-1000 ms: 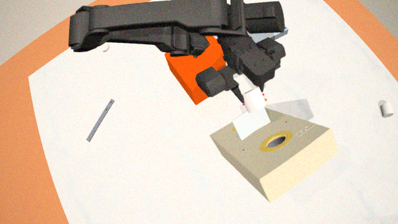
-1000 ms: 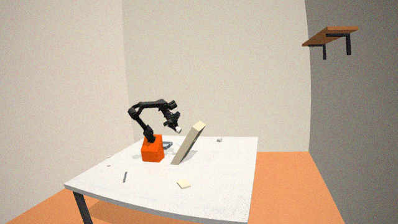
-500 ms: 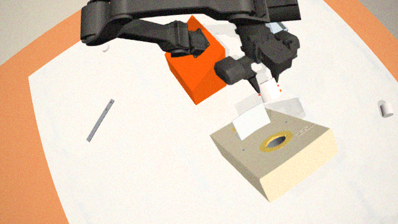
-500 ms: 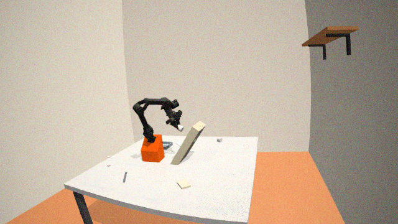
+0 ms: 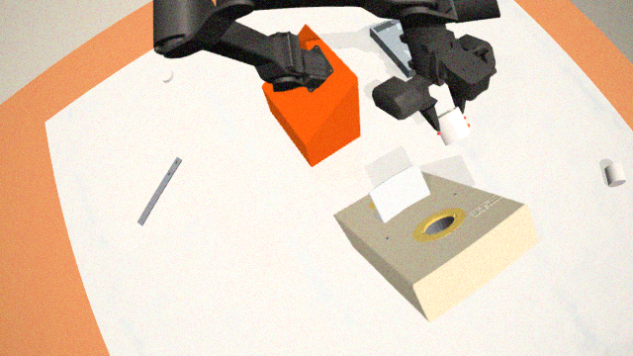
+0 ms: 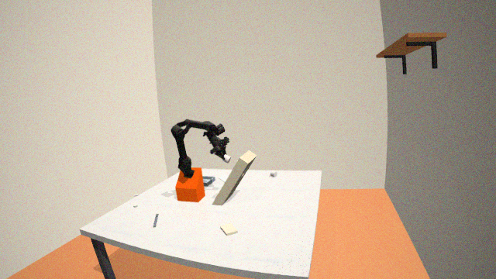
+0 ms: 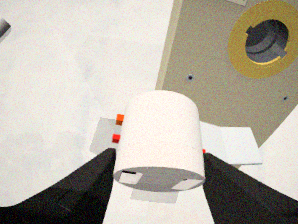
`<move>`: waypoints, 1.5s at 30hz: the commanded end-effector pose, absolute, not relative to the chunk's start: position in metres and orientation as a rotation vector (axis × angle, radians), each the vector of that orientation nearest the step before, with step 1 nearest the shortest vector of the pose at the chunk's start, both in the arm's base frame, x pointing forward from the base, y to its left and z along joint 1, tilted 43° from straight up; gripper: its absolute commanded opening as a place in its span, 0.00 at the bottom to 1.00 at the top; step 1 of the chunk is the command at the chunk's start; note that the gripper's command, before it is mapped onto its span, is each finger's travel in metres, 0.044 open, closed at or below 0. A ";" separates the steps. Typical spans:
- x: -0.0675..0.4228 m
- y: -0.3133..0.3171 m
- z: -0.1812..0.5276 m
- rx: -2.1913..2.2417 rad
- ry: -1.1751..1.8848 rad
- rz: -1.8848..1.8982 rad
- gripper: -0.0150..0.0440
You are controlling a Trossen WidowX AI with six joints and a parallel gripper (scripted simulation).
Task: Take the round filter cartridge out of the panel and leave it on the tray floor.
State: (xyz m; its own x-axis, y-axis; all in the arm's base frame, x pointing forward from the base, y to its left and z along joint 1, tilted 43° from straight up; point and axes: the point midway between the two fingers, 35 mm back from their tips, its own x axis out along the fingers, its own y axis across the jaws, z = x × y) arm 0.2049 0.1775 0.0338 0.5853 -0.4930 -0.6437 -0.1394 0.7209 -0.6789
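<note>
My gripper (image 5: 449, 119) (image 6: 225, 156) (image 7: 158, 157) is shut on the white round filter cartridge (image 5: 456, 130) (image 6: 228, 158) (image 7: 160, 132) and holds it in the air, clear of the panel. Small red marks show on my gripper's fingertips, beside the cartridge. The tan service panel (image 5: 396, 242) (image 6: 232, 180) (image 7: 200, 50) leans on the table below, with a gold ring (image 5: 423, 229) (image 7: 240, 50) around an empty dark hole (image 5: 439, 224) (image 7: 266, 39). The grey-blue tray (image 5: 388, 34) (image 6: 209, 180) lies behind the gripper at the back, partly hidden by the arm.
The arm stands on an orange block (image 5: 316, 114) (image 6: 190, 190). A white card (image 5: 398, 193) stands against the panel's upper edge. A grey bar (image 5: 159, 191) (image 6: 156, 220) lies at the left, a small white cylinder (image 5: 614, 173) (image 6: 273, 174) at the right, a tan square (image 6: 229, 229) near the front.
</note>
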 end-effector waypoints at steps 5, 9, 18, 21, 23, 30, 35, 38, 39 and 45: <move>0.166 0.218 -0.006 -0.957 1.083 0.081 0.25; 0.143 0.236 -0.025 -1.057 1.134 0.260 0.25; 0.084 0.272 -0.063 -1.272 1.187 0.695 0.25; 0.079 0.274 -0.065 -1.287 1.188 0.730 0.25; 0.079 0.274 -0.065 -1.287 1.188 0.730 0.25; 0.074 0.274 -0.070 -1.293 1.189 0.747 0.25; 0.040 0.267 -0.101 -1.339 1.203 0.871 0.25; 0.019 0.260 -0.119 -1.368 1.211 0.949 0.25; 0.013 0.257 -0.124 -1.378 1.214 0.974 0.25; -0.025 0.233 -0.155 -1.440 1.230 1.127 0.25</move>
State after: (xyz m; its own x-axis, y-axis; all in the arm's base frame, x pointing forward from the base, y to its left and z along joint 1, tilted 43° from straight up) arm -0.0018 0.2477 -0.1374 0.1410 -0.1699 -0.9753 -0.9900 -0.0214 -0.1394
